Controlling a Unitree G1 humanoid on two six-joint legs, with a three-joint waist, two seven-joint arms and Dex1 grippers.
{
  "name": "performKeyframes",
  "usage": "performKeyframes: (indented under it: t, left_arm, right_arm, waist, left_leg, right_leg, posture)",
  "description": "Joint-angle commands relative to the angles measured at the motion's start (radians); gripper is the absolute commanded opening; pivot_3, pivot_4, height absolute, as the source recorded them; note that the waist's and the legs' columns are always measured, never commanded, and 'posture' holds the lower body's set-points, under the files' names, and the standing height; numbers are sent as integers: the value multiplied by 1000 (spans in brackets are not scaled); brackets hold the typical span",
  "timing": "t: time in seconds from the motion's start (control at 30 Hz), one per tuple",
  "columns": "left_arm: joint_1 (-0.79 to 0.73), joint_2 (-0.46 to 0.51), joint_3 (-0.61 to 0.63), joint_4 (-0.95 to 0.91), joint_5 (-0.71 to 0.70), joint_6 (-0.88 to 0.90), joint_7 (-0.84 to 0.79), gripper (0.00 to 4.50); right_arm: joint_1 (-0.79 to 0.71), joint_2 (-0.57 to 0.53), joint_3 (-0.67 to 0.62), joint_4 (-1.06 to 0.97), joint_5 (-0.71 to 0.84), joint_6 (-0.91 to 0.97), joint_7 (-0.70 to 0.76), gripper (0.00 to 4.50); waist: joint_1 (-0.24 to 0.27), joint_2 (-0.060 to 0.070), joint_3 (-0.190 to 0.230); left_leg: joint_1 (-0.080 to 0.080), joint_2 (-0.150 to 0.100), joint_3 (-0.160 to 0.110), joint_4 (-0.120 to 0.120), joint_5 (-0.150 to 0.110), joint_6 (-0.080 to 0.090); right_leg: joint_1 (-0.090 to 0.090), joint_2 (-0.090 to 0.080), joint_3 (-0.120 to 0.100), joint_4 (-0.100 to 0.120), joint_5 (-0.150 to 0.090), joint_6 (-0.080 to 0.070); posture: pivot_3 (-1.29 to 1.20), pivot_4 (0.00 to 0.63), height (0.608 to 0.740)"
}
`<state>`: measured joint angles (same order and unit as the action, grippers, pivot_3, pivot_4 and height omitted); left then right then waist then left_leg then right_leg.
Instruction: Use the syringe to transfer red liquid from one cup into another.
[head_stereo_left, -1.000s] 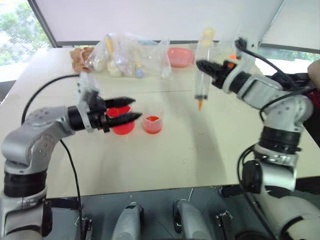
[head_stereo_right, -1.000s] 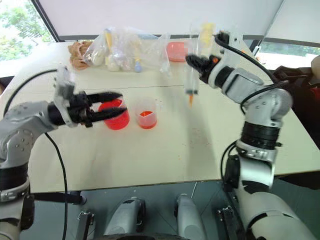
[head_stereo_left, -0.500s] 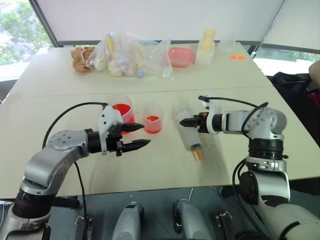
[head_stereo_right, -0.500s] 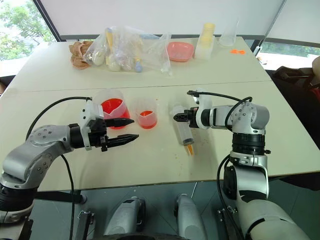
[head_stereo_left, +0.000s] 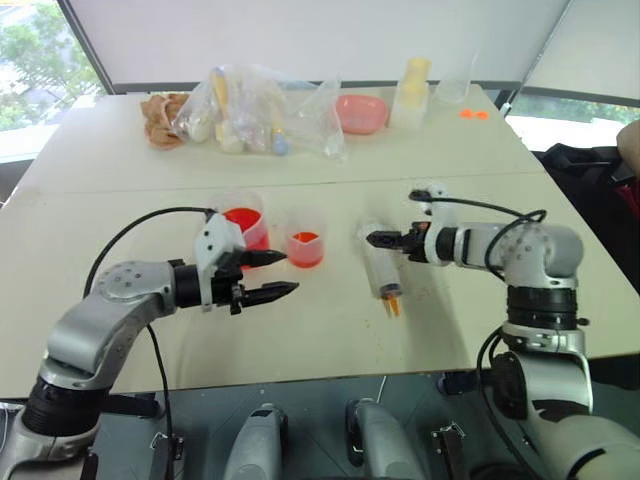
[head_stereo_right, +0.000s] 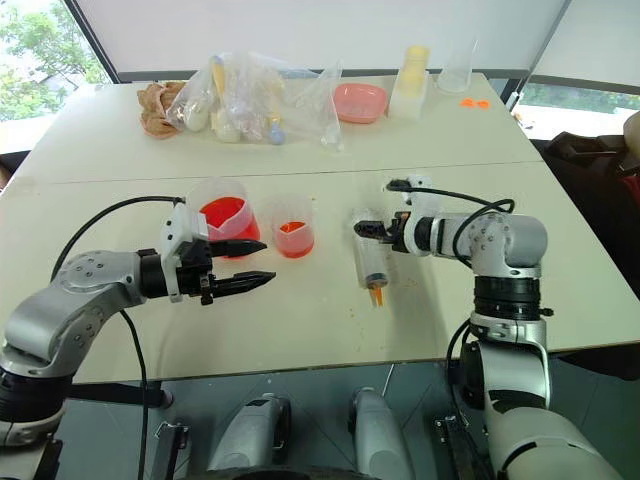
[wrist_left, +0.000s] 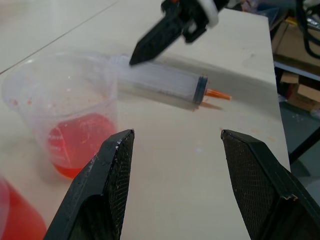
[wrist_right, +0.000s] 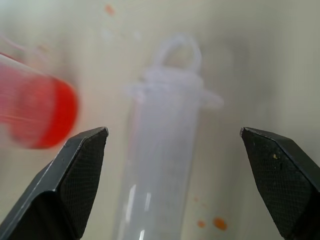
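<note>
Since a second ago the right end effector (head_stereo_left: 372, 239) has come down from mid-air and let go: the large clear plastic syringe with the short orange tip (head_stereo_left: 381, 267) now lies flat on the pale counter (head_stereo_left: 330, 330), tip toward the near edge. The right end effector's fingers are spread wide, hovering at the plunger end, gripping nothing.

Nearest, the left end effector (head_stereo_left: 279, 274) hangs open and empty, low over the counter. Just beyond it sits the smaller narrow clear plastic cup (head_stereo_left: 305, 246) with a little red liquid (head_stereo_left: 306, 240), and beside that, partly behind the left wrist, the wider clear spouted beaker (head_stereo_left: 244, 222), red inside. Syringe lies near the small cup, apart from it. Far side: a clear plastic bag of bits (head_stereo_left: 262, 108) and a pink dish (head_stereo_left: 360, 113).

Risks: the syringe could roll on its round barrel, or drip from the tip; the left arm is close enough to knock the cups when moving.

Hard to tell: whether the barrel holds any liquid; the beaker's fill level.
</note>
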<state>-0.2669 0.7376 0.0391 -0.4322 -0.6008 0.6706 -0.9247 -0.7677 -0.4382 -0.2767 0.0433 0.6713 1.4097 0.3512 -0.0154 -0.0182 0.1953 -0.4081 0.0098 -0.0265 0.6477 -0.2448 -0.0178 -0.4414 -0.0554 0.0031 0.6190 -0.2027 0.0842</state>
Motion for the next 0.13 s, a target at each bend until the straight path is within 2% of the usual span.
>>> performKeyframes:
  t: [0.03,0.13]
  left_arm:
    - [31,19,90,-8,-51,17,4,2918]
    - [69,57,147,-21,-99,70,-3,2918]
  right_arm:
    - [16,-101,-78,-159,144,-3,169,4418]
    - [141,-192,-58,-253,131,-150,297,4418]
  waist:
    - [0,0,0]
    - [1,-1,0]
  left_leg:
    - [0,0,0,0,0,0]
    - [0,1,-1,0,0,1]
  right_leg:
    - [0,0,0,0,0,0]
    - [1,0,-1,-1,0,0]
  posture:
    - [0,150,740]
    - [0,150,740]
